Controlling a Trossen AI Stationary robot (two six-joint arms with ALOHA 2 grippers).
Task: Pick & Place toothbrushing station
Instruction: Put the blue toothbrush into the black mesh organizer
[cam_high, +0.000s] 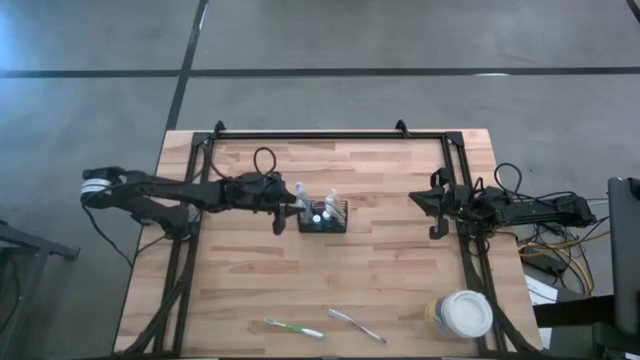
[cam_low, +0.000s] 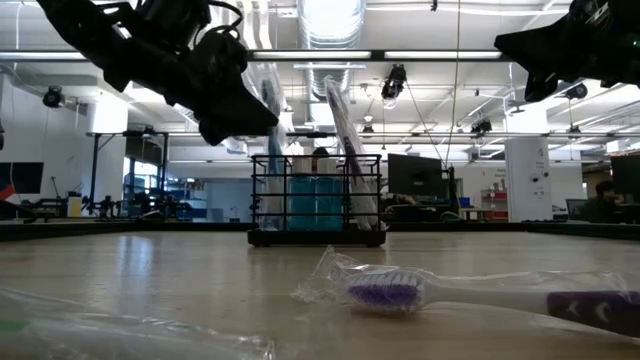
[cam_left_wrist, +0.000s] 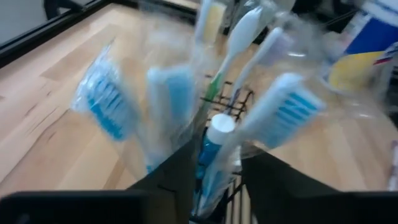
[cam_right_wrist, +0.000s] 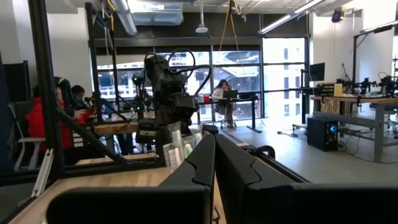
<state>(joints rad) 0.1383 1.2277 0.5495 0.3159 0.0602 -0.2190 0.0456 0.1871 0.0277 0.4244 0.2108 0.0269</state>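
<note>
Wood table (cam_high: 250, 270): caddy (cam_high: 322, 217) at centre, two toothbrushes lying near front edge. Left gripper (cam_high: 283, 206) at caddy's left side, jaws part-open around wrapped brush (cam_left_wrist: 165, 102), grip unclear. Right gripper (cam_high: 437, 204) parked shut, well apart. Advice: lower brush straight, release once seated.

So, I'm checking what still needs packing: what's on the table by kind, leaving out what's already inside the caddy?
Wire caddy: 1
Loose toothbrushes: 2 (green toothbrush, whitish toothbrush)
Lidded cup: 1
Total: 4
</note>
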